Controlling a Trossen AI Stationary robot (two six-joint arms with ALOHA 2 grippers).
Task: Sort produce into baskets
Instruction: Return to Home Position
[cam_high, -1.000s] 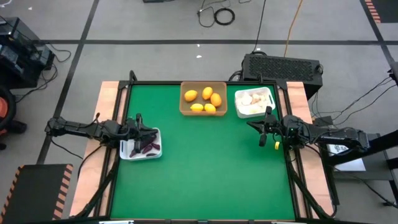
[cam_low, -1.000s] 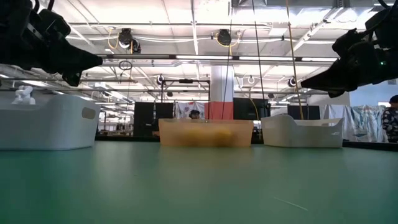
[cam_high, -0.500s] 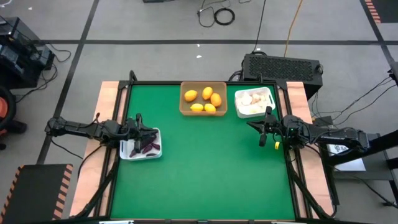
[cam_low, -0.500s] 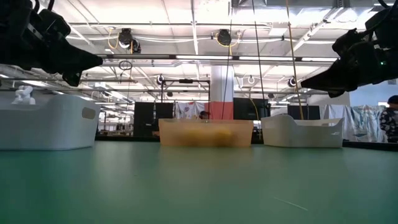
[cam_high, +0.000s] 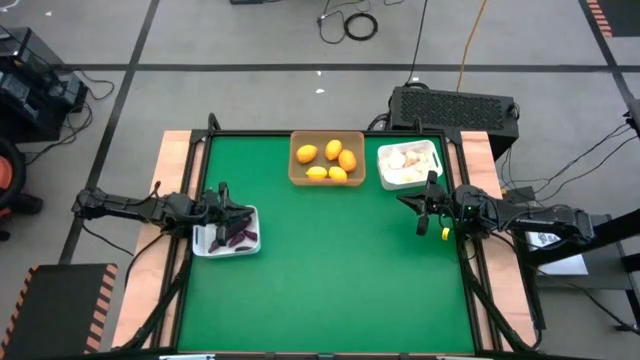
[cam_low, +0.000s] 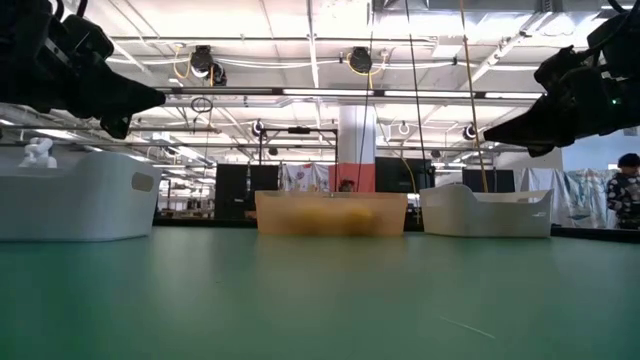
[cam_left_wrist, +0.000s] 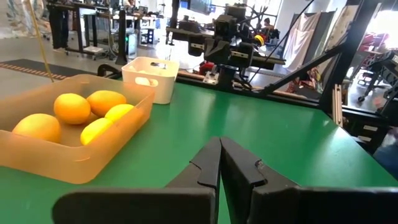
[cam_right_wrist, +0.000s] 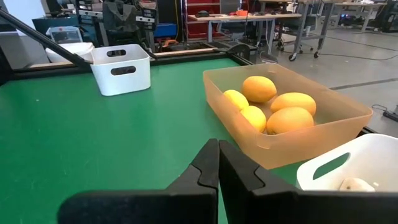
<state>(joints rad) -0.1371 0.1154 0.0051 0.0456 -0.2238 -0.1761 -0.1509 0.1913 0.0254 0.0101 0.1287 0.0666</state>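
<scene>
Where the overhead frame lies closest to me, along its bottom, the flat green table (cam_high: 330, 290) spreads from side to side. Midway up, my two claws sit at opposite sides of it.

On its own wrist camera the left claw (cam_left_wrist: 219, 143) has its two fingers pressed together, pinching nothing. Overhead it sits at the left of the frame, above the upper edge of the white rounded-corner plastic tray (cam_high: 205, 246). I cannot tell whether it touches the rim. Inside that tray lie the dark purple elongated pieces (cam_high: 240, 237), bunched toward its right side.

At the right of the frame the right claw (cam_right_wrist: 217, 144) is likewise closed tight. It hangs just below the lower edge of the second white rounded-corner plastic tray (cam_high: 436, 152). From table height, both arms show high in the upper corners, raised well off the green.

Farther up, against the table's far edge, that second tray holds the whitish garlic-like bulbs (cam_high: 404, 163). Just beside it on the left, a narrow gap apart, stands the tan-brown translucent square basket (cam_high: 295, 165) with five round orange-yellow fruits (cam_high: 333, 150) in it.

Beyond the table's top right corner a black vented box (cam_high: 455, 105) rests on the grey floor (cam_high: 250, 90), and loose cables (cam_high: 350, 22) lie at the top centre. At table height, a person (cam_low: 628, 190) stands at the right edge of the frame, far back in the workshop.
</scene>
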